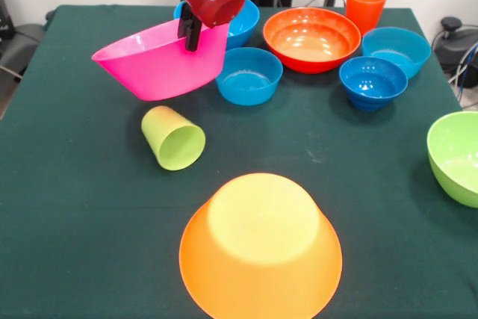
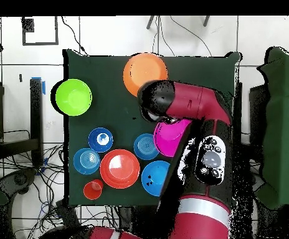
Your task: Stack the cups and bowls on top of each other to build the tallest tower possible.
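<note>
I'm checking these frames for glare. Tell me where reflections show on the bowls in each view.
Front view: white glare patches inside the red-orange bowl and dark blue bowl; the upturned light-orange bowl has only a soft sheen. Overhead view: a bright spot in the red-orange bowl.

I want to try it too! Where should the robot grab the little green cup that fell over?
Probably by the rim. The lime green cup lies on its side with its open mouth facing the camera, so one finger could slip inside and one press outside the wall, coming down from above. Its tapered body might slip if squeezed.
</note>
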`<state>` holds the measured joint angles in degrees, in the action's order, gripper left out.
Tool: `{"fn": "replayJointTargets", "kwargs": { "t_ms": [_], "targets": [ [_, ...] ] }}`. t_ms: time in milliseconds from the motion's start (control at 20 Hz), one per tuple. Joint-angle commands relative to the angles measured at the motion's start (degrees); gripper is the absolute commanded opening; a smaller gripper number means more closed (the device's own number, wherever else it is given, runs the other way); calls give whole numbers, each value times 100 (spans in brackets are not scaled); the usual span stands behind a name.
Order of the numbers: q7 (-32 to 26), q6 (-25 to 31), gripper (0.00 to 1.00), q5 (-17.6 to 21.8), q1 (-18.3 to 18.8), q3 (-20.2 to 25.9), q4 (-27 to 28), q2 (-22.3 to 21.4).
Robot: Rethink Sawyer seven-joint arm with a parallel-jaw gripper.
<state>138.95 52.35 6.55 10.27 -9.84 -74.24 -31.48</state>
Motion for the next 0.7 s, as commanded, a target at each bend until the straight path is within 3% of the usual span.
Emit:
{"fn": "replayJointTargets", "kwargs": {
  "t_ms": [50, 300, 700],
  "targets": [
    [-2848, 12, 0, 810, 220, 1132, -89, -216],
    [-3734, 258, 0, 853, 633, 1806, 106, -131],
    [-4228, 342, 0, 731, 800, 2203, 149, -54]
  ]
}}
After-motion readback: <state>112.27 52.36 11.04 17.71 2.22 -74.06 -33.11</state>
